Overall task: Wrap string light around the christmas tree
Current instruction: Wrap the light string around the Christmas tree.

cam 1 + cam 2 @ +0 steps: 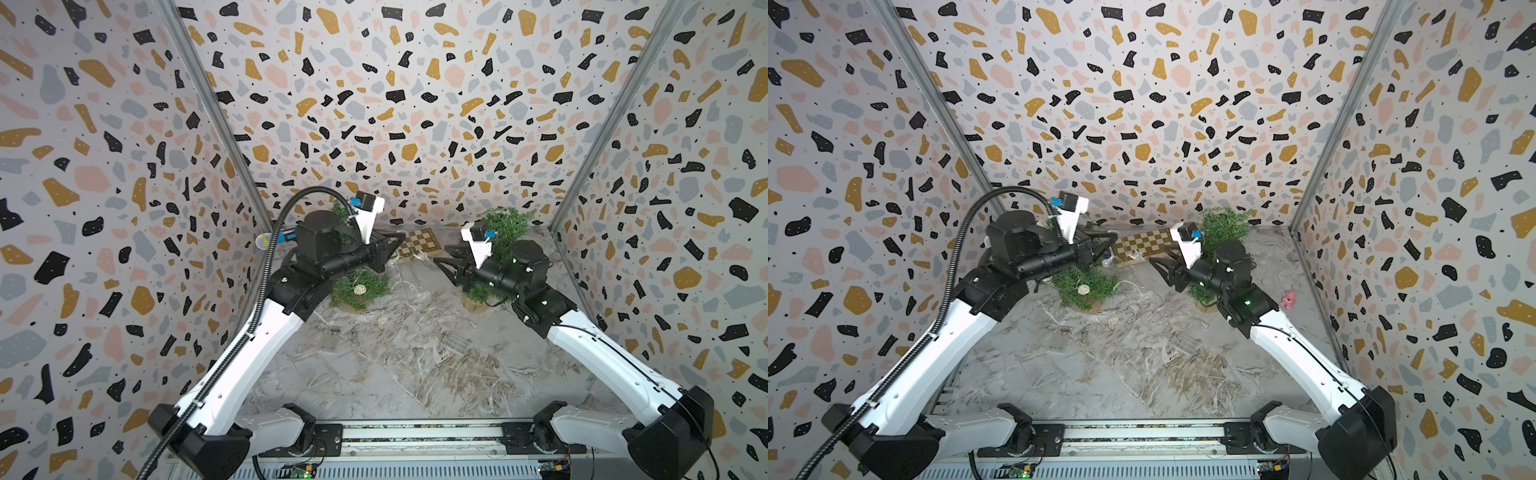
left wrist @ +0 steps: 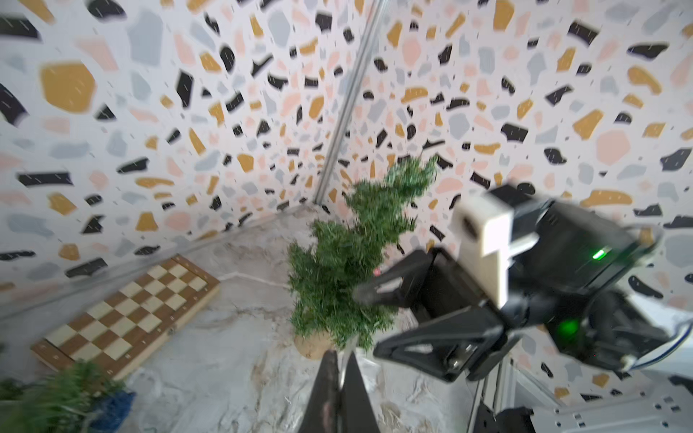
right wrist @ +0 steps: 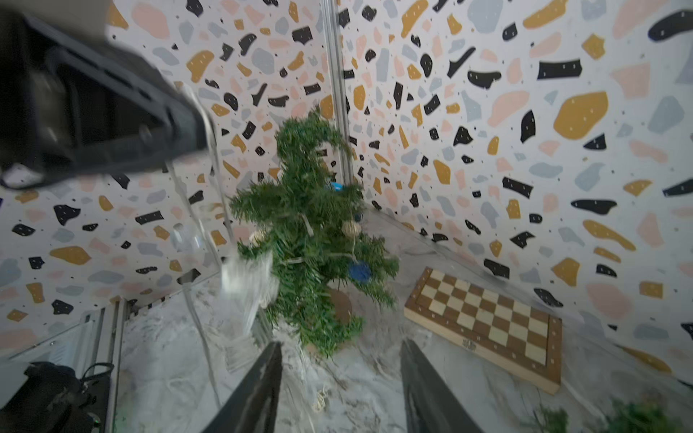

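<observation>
Two small green christmas trees stand at the back of the marble table. The left tree [image 1: 359, 286] [image 3: 311, 240] carries wicker balls and blue ornaments, with a pale strand across its branches. The right tree [image 1: 505, 232] [image 2: 345, 262] looks plain. The string light [image 1: 415, 291] is a thin clear wire lying between them. My left gripper [image 1: 397, 241] [image 2: 343, 356], above the left tree, is shut on a strand of it, which hangs down in the right wrist view [image 3: 213, 157]. My right gripper [image 1: 442, 255] [image 3: 341, 348] is open and holds nothing, in front of the right tree.
A folded chessboard [image 1: 419, 243] lies against the back wall between the trees. A loose wicker ball [image 1: 382, 320] and a clear plastic box [image 1: 455, 343] sit on the table nearer the front. A small pink object [image 1: 1288, 298] lies by the right wall. Patterned walls close three sides.
</observation>
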{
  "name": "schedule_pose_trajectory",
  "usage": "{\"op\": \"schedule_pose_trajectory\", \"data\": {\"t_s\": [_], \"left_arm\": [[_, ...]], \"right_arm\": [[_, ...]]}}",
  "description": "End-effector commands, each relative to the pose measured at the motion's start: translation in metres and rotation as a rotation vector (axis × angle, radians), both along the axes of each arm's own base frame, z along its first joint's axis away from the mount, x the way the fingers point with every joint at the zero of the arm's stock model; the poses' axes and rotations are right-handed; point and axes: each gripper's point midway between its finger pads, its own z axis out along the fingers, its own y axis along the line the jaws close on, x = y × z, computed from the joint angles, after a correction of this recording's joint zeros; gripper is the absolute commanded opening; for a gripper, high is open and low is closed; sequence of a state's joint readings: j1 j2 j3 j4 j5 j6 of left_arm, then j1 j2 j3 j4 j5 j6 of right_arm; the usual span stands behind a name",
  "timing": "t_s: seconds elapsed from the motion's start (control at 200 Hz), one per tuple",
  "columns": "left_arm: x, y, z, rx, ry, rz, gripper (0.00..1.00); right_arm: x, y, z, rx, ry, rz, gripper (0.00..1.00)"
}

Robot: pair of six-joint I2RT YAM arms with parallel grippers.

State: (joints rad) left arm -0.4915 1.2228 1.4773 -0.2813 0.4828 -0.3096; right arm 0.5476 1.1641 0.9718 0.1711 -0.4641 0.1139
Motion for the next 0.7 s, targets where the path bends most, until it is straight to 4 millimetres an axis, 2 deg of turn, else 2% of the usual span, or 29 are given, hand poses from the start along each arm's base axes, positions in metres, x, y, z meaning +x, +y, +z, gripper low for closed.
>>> {"op": "schedule_pose_trajectory", "data": {"t_s": [0.0, 0.135, 0.215, 0.265, 0.415, 0.506, 0.641, 0.691], "left_arm": [[-0.011, -0.012, 0.018, -0.038, 0.011, -0.086, 0.00], [-0.010, -0.005, 0.020, 0.014, -0.020, -0.049, 0.00], [-0.016, -0.003, 0.026, 0.027, -0.047, -0.054, 0.00], [-0.019, -0.004, 0.028, 0.021, -0.048, -0.070, 0.00], [-0.028, -0.010, 0.027, 0.012, -0.045, -0.121, 0.00], [-0.030, -0.011, 0.029, 0.010, -0.053, -0.126, 0.00], [-0.033, -0.014, 0.033, 0.001, -0.055, -0.146, 0.00], [-0.036, -0.016, 0.034, -0.004, -0.057, -0.157, 0.00]], "right_arm": [[-0.009, -0.002, -0.019, -0.028, -0.039, 0.017, 0.53], [-0.023, 0.001, -0.074, -0.197, -0.127, -0.029, 0.54], [-0.032, 0.007, -0.094, -0.244, -0.162, -0.020, 0.56], [-0.032, 0.011, -0.097, -0.241, -0.171, -0.019, 0.56], [-0.038, 0.031, -0.088, -0.161, -0.186, 0.057, 0.61], [-0.031, 0.042, -0.092, -0.130, -0.141, 0.043, 0.62], [-0.029, 0.062, -0.089, -0.012, -0.086, 0.034, 0.62], [-0.026, 0.069, -0.090, -0.006, -0.091, 0.009, 0.59]]}}
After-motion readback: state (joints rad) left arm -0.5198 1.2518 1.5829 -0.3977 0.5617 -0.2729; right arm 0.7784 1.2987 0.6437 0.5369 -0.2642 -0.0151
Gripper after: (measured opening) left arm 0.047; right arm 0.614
